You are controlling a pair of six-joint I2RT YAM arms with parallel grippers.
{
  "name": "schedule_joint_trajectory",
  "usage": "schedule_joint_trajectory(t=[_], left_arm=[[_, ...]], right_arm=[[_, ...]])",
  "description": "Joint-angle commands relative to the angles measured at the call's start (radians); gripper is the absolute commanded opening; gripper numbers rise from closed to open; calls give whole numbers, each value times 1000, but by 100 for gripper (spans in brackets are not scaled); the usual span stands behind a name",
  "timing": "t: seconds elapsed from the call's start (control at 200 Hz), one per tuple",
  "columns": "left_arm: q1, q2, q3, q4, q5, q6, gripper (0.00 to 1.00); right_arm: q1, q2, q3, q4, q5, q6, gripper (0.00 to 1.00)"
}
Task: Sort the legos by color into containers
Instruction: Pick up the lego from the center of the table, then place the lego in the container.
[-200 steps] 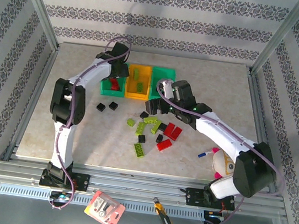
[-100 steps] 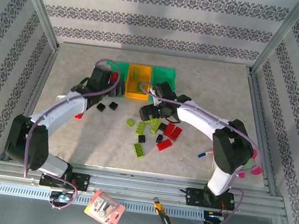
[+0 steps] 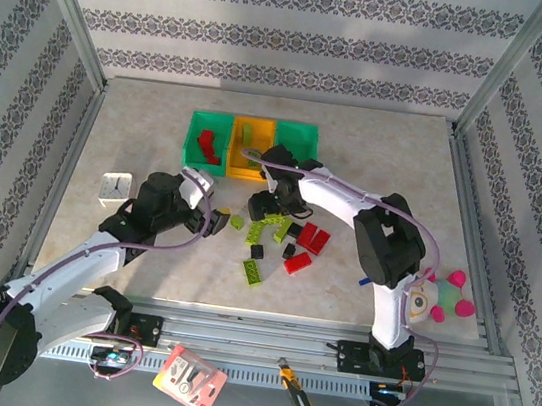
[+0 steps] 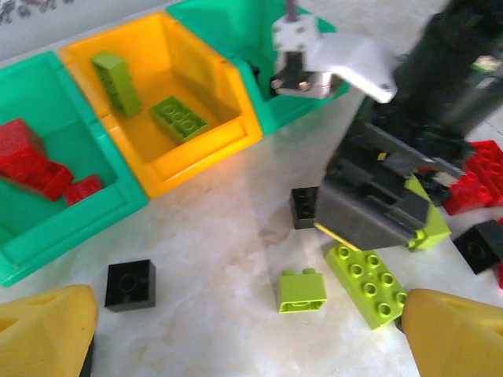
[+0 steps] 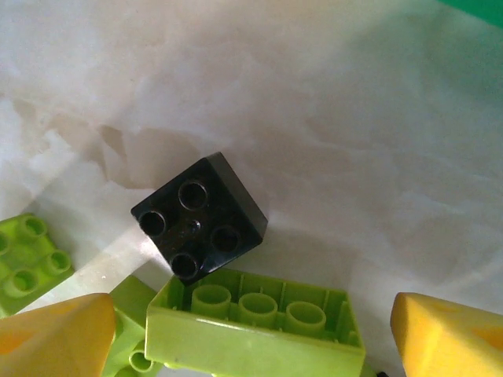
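Our right gripper hangs wide open, gripping nothing, with a black brick and a lime brick lying between its tips. The left gripper is spread wide too and empty, above a small lime block. Beyond it sit the containers: red legos in the left green bin, lime ones in the orange.

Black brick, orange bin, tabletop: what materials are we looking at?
Black brick: hard moulded plastic, glossy, highlights on its studs.
Orange bin: thin plastic, smooth, seemingly a bit translucent where the walls glow.
Tabletop: pale, veined, smooth with a soft sheen; stone or printed laminate, can't tell.
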Motion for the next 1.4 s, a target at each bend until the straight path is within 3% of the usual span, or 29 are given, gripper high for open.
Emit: schedule_joint_trajectory(t=[0.0, 0.38, 0.655, 0.884, 1.174, 1.394], left_arm=[[-19, -14, -30, 87, 67, 93, 99], [-23, 6, -44, 146, 88, 112, 99], [-37, 19, -41, 182, 85, 104, 99], [-55, 73, -56, 279, 75, 63, 99], [-58, 86, -75, 327, 50, 32, 99], [-63, 81, -87, 337, 40, 22, 99]], right_arm=[[15, 38, 49, -82, 17, 23, 87], [21, 51, 80, -122, 70, 33, 59], [21, -115, 8, -55, 99, 41, 57], [6, -212, 9, 141, 126, 54, 57], [-57, -14, 217, 351, 138, 62, 56], [-83, 182, 410, 378, 141, 31, 56]])
